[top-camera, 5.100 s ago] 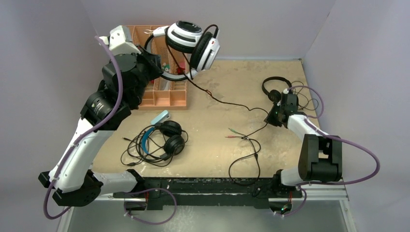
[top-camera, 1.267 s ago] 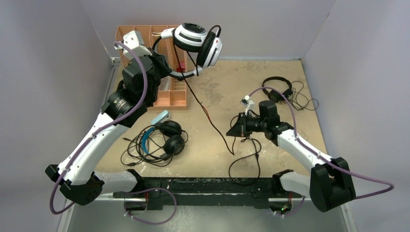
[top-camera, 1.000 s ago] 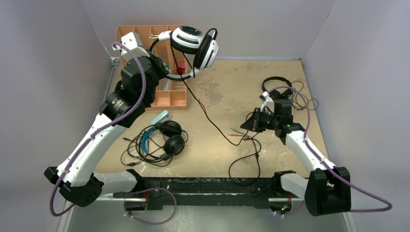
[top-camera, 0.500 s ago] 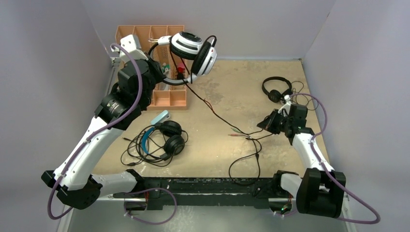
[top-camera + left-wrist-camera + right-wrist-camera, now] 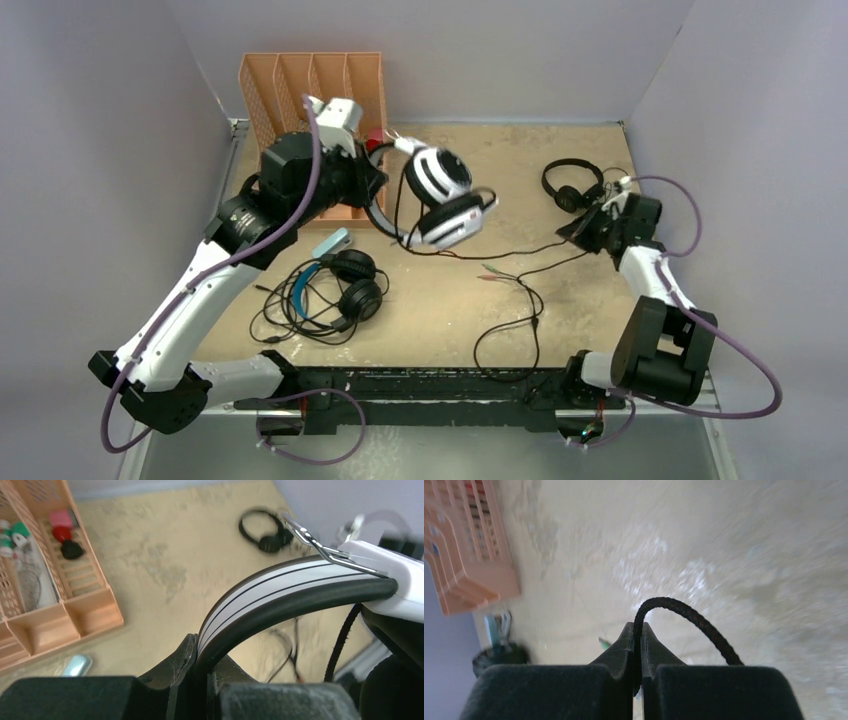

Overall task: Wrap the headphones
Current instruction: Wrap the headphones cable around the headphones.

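**Cable wrap on the white headset just under way**

The white headset (image 5: pixel 445 200) hangs over the middle of the table (image 5: pixel 500 150), its headband clamped in my left gripper (image 5: pixel 202 662). Its cable (image 5: pixel 696 620) runs to my right gripper (image 5: pixel 637 635), whose jaws are pinched shut on it beside the black headset (image 5: pixel 570 185). Much of the cord lies slack, so I judge the winding barely begun. Next I must swing the cord taut around the headband. The blue headset (image 5: pixel 335 285) waits.

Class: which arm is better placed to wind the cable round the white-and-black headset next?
Right, probably: the right gripper is shut on the cable running from the white-and-black headset, while the left gripper is occupied clamping its headband.
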`<move>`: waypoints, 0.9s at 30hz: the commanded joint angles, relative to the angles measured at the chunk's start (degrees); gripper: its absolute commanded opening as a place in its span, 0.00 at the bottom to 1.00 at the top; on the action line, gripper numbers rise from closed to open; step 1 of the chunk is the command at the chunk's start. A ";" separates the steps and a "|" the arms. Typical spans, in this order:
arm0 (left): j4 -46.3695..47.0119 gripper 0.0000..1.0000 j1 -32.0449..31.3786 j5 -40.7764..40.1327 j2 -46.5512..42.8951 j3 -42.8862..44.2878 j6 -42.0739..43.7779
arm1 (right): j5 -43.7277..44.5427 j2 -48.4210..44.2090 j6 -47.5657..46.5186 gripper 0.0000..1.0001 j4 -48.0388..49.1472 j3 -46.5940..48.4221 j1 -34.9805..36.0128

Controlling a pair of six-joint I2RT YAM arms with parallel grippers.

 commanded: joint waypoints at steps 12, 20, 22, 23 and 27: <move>-5.67 0.00 -12.95 -2.87 1.50 -14.84 16.95 | 0.58 10.67 4.83 0.00 0.69 30.06 -7.71; 3.38 0.00 -19.99 -24.01 9.39 -18.44 20.10 | -9.10 18.80 5.28 0.00 -1.79 51.19 -3.91; 3.83 0.00 -20.11 -28.66 14.54 -17.32 20.25 | -9.17 19.71 6.20 0.00 -2.95 56.07 -1.77; 3.13 0.00 -20.11 -32.04 16.58 -16.32 19.59 | -9.69 20.11 7.10 0.00 -3.16 58.23 -1.16; 4.81 0.00 -19.96 -42.73 21.71 -15.97 19.27 | -10.86 20.71 10.28 0.00 -3.52 65.82 1.11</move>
